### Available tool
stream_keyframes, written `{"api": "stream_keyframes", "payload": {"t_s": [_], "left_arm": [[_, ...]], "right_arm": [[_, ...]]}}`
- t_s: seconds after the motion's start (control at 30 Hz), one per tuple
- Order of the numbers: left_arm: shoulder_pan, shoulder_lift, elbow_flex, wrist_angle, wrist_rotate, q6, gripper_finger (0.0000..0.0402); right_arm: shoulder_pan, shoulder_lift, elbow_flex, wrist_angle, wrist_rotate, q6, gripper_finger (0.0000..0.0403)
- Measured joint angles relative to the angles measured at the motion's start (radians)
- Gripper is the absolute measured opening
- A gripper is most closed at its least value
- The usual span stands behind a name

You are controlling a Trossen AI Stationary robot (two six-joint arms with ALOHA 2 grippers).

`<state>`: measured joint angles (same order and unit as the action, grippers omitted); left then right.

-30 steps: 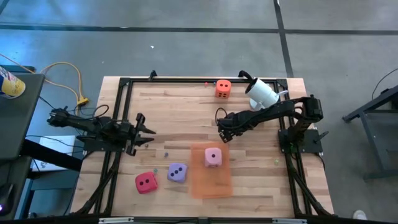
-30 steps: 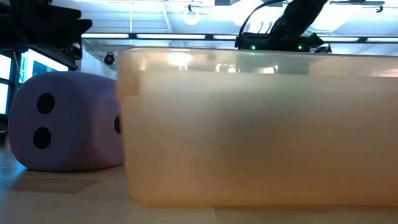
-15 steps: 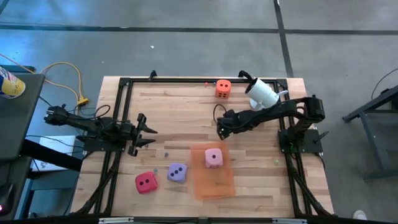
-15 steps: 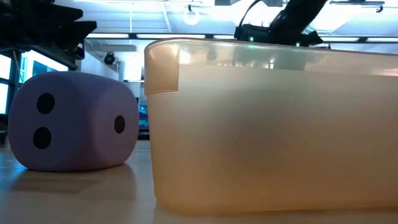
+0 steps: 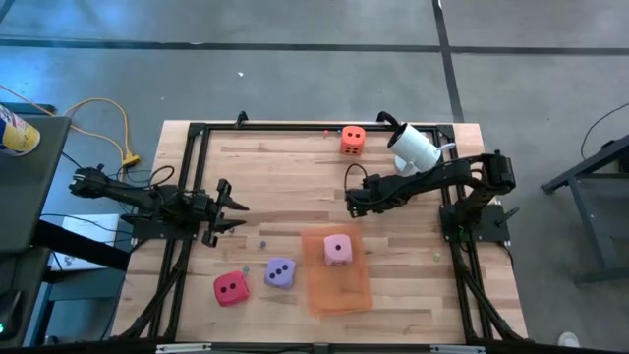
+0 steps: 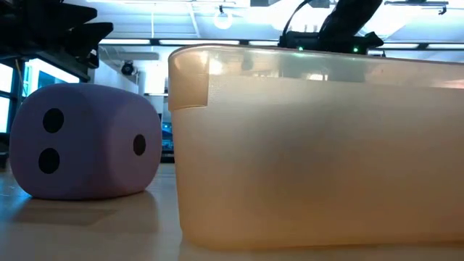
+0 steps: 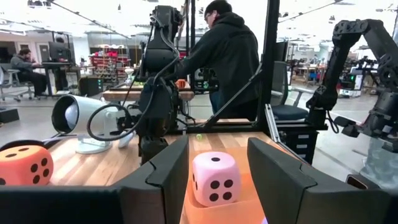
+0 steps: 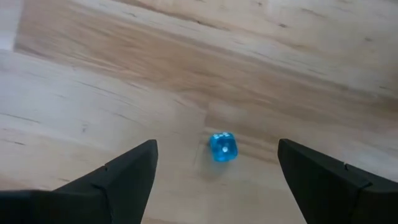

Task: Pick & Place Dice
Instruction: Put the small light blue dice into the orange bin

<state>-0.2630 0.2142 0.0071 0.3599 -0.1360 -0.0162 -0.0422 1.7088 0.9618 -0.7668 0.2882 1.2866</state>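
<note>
Hovering: left gripper (image 5: 234, 209) sits high over the table's (image 5: 295, 167) left side, fingers (image 7: 168, 171) parted around empty air.
Red die (image 5: 231, 287): near the front edge, just ahead of the left gripper.
Purple die (image 5: 281, 272): beside the red one, on the side toward the right gripper; bare wood beneath.
Bin (image 5: 339, 287): orange plastic tub between the two grippers, nearer the front.
Pink die (image 5: 337, 249): resting in the bin, straight out from the left gripper's parted fingers.
Orange die (image 5: 353, 140): far edge, behind the right gripper.
Right gripper (image 5: 351, 200): above mid-table, spread wide, holding nothing; a tiny blue die (image 8: 222, 147) lies on the wood between its fingertips.
Lamp (image 5: 414, 147): white, beside the right arm.
</note>
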Motion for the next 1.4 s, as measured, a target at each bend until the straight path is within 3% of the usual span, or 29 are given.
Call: {"api": "stream_keyframes", "payload": {"t_s": [0.3,0.93,1.2,1.4], "left_arm": [[-0.022,0.000,0.000,0.000,0.009,0.050,0.0160],[-0.072,0.000,0.000,-0.001,0.008,0.044,0.0160],[-0.089,0.000,0.000,-0.004,0.008,0.042,0.0160],[-0.089,0.000,0.000,-0.004,0.008,0.043,0.0160]], "right_arm": [[0.000,0.000,-0.054,0.025,-0.002,0.030,0.0303],[0.001,-0.001,-0.086,0.115,0.041,-0.010,0.0118],[0.008,0.000,-0.086,0.128,0.058,-0.111,0.0026],[0.052,-0.019,-0.088,0.100,0.100,-0.115,0.0028]]}}
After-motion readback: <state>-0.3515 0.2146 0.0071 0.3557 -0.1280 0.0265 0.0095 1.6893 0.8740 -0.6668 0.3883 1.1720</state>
